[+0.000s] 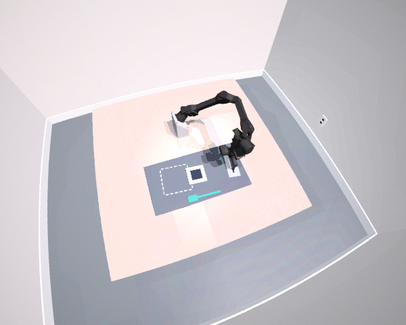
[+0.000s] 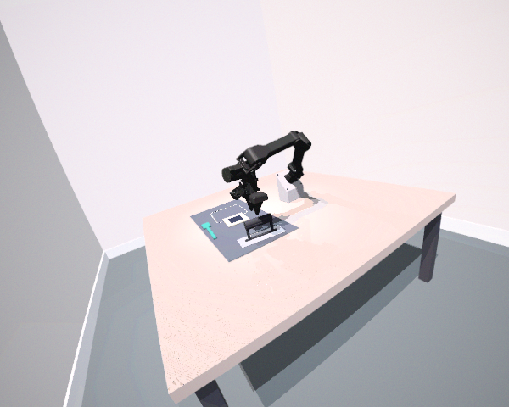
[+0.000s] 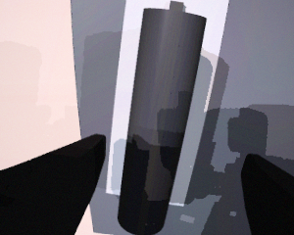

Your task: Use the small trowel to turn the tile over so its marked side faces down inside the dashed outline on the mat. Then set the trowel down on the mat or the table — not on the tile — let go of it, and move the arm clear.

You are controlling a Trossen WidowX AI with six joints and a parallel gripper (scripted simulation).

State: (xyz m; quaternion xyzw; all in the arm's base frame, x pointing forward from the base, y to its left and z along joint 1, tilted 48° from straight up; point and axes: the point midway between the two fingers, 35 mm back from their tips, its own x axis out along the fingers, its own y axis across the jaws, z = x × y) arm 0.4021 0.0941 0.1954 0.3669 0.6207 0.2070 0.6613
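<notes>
Tile [image 1: 196, 173] sat marked side up on the mat [image 1: 161, 206], just right of the dashed outline [image 1: 175, 165], so not flipped yet. The pincer [image 3: 173, 151] hung fairly wide and held nothing, right above the dark-handled trowel [image 3: 163, 92] at the mat's right end. Its handle ran near-to-far, jaws either side of it, so I'd guess a straight drop would do. A teal tool [image 1: 203, 196] lay well apart just inside the mat's near edge.
</notes>
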